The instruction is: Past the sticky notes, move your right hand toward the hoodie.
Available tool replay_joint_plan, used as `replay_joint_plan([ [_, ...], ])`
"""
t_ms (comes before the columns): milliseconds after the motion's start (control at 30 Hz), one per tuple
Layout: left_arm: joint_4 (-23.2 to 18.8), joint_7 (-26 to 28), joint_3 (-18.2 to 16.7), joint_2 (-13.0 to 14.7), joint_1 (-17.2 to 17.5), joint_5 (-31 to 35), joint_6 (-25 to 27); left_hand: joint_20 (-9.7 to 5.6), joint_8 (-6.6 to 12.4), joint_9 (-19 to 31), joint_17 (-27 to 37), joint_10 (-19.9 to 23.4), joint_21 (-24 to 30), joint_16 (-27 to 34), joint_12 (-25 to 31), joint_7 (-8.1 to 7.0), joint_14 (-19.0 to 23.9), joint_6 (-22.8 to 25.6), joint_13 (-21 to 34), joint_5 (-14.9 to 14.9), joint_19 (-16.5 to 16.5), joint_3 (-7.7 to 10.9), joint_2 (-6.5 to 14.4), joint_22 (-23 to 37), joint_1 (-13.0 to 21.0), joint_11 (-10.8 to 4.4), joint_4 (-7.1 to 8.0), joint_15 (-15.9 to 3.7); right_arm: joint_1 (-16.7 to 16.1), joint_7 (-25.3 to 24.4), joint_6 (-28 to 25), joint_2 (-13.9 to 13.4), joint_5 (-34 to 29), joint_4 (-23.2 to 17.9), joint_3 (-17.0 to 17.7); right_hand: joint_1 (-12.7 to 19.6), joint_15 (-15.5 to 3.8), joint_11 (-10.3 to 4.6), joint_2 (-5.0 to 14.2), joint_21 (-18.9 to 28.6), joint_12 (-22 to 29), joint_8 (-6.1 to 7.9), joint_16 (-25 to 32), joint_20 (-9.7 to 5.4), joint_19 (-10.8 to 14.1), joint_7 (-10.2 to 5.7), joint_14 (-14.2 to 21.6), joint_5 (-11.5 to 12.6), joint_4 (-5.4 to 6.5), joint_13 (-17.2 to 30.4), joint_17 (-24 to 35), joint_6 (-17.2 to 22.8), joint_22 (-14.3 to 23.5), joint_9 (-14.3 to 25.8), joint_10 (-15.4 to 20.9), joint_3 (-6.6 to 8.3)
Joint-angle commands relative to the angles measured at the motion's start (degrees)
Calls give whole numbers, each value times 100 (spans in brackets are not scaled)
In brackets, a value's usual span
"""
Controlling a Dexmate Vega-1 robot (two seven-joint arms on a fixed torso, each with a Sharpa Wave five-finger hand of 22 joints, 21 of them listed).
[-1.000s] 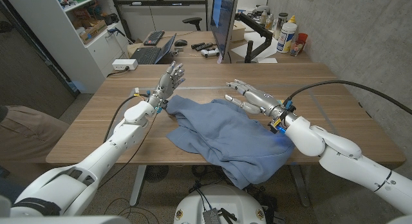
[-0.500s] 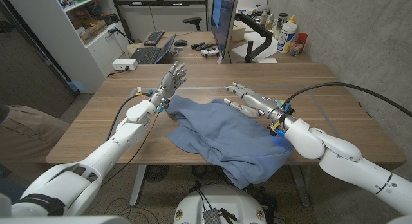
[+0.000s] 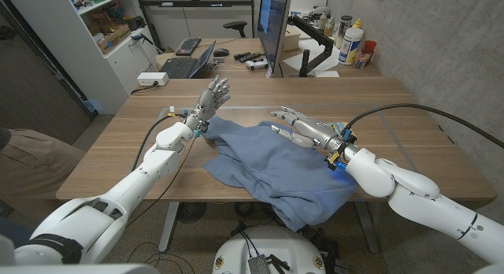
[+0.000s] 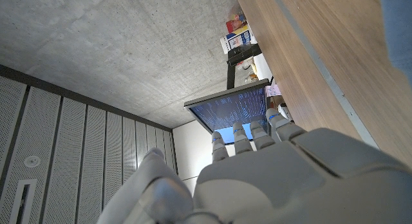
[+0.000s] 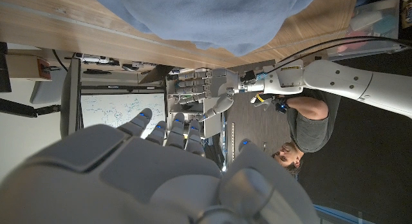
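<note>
The right hand [image 3: 298, 124] has slid further over the blue hoodie [image 3: 276, 168] than it was a second ago, its wrist drawn in from the table's [image 3: 118, 152] right side toward the middle. Its fingers are spread apart and hold nothing; they hover well above the upper edge of the cloth. The hoodie lies crumpled in the middle of the table, its lower part drooping over the near edge. I see sticky notes on the table just behind the right wrist, partly hidden by it. The left hand [image 3: 213, 95] stands raised just beside the hoodie's far left corner, fingers apart and empty.

To finish the reach well, I would keep the right hand level and ease it on over the thick part of the cloth, fingers kept apart, without dragging the fabric toward the edge.
</note>
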Motion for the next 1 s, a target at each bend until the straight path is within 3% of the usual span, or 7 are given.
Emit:
replay_joint_plan([
  [33,-75,13,2,38,58,1,36,-22,19,28,31,-42,27,25,23,-21,-62,34,26,-30,-8,14,61,13,-5,-19,-46,-16,98,37,30,112,-15,156,-155,-18,-248,-5,622,21,44,27,26,-72,-35,-11,-50,-15,27,24,28,63,21,20,53,82],
  [533,24,-77,75,-6,-29,42,61,-25,16,28,32,-38,27,25,25,-18,-73,29,26,-34,-11,11,70,13,-2,-23,-55,-22,57,137,-107,150,76,120,-269,-60,-268,-18,614,0,17,-13,1,-85,-110,-20,-156,-57,44,26,34,1,23,22,-4,257],
  [1000,238,-214,126,-46,-186,80,61,-28,4,28,31,-47,27,17,22,-7,-105,-5,26,-35,-15,9,73,12,10,-25,-71,-29,218,313,-60,230,274,254,-436,-99,-280,-30,622,10,17,-23,14,-100,-106,-25,-157,-87,61,28,38,-11,25,24,-1,358],
])
